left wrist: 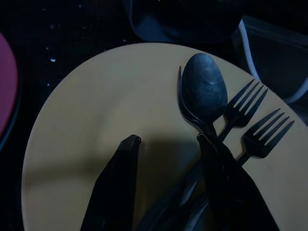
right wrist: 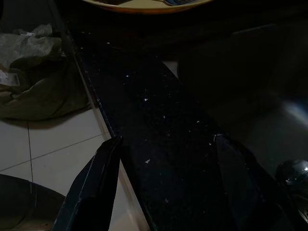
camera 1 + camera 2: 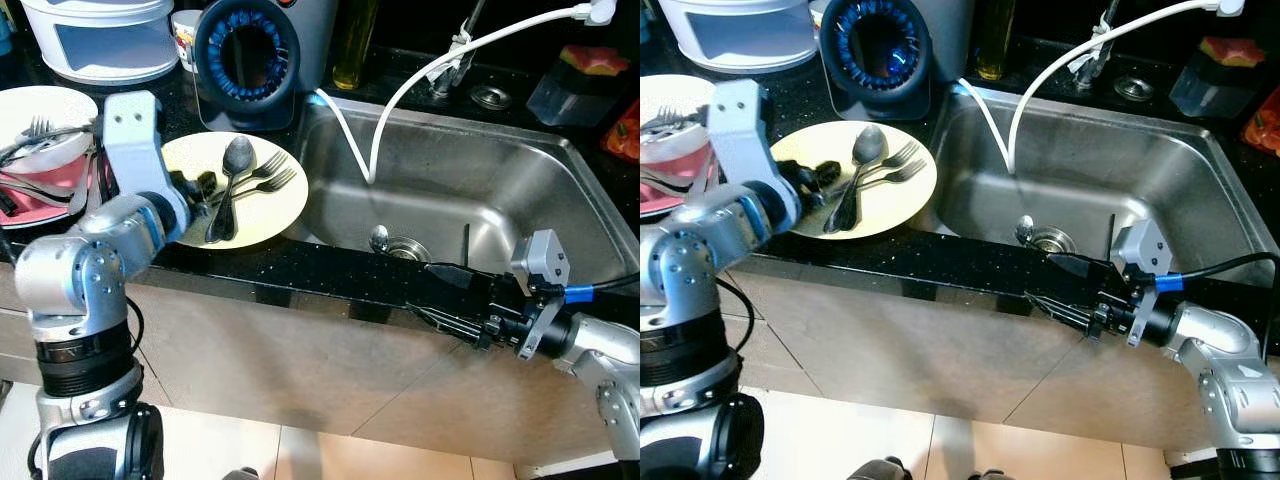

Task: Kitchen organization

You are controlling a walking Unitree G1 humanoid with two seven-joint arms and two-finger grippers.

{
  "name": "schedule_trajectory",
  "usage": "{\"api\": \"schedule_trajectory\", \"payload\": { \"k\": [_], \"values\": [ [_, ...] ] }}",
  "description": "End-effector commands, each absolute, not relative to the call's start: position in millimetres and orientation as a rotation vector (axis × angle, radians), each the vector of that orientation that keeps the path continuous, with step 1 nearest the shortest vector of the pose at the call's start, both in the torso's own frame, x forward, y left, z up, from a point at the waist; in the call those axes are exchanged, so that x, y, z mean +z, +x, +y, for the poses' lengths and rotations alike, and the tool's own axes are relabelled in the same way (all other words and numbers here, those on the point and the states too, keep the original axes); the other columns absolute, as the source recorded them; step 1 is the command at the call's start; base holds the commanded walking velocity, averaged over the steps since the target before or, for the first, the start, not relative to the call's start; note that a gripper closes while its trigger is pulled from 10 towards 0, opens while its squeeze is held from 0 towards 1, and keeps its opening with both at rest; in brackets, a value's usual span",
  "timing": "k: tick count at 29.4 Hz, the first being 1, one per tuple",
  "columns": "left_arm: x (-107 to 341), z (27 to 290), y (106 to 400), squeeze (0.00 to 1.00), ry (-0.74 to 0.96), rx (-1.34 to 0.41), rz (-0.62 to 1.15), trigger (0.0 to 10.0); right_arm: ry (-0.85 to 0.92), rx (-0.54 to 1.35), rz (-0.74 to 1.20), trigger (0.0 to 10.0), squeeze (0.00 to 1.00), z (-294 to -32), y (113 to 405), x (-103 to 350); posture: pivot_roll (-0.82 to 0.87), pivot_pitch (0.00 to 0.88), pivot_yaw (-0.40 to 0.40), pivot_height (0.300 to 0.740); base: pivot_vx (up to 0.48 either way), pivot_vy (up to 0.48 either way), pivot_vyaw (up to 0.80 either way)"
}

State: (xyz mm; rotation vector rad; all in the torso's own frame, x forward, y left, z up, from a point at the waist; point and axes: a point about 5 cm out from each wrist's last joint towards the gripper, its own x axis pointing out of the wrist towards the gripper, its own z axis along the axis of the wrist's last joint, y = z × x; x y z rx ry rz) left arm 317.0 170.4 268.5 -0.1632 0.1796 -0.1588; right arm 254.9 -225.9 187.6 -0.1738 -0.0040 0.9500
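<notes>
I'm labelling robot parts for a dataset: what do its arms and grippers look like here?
Both arms are silver metal with rounded joint housings and black ribbed bands. The left gripper and right gripper each have two long, tapered black fingers. A grey camera block sits on each wrist, and a blue-collared black cable runs from the right wrist.

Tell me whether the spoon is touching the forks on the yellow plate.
Touching. In the left wrist view the spoon lies across the upper fork, its handle crossing the fork's stem, with the second fork beside it on the yellow plate.
</notes>
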Motion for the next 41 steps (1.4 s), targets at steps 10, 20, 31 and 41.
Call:
{"api": "schedule_trajectory", "payload": {
  "k": [10,20,31,41],
  "values": [
    [254,159,319,0.0,-0.193,-0.22,0.241,10.0,-0.18,0.938,0.031,10.0,0.0,-229,255,181,0.09,0.123,-0.087,0.74,0.0,0.0,0.0],
    [255,155,324,0.0,-0.147,-0.243,0.25,10.0,-0.183,0.926,0.032,10.0,0.0,-231,254,182,0.08,0.127,-0.084,0.74,0.0,0.0,0.0],
    [243,156,323,0.0,-0.064,-0.234,0.322,10.0,-0.186,0.916,0.038,10.0,0.0,-232,253,182,0.07,0.132,-0.084,0.74,0.0,0.0,0.0],
    [242,157,323,0.0,-0.04,-0.241,0.326,7.1,-0.19,0.915,0.04,10.0,0.0,-231,255,181,0.08,0.127,-0.089,0.74,0.0,0.0,0.0]
  ]
}}
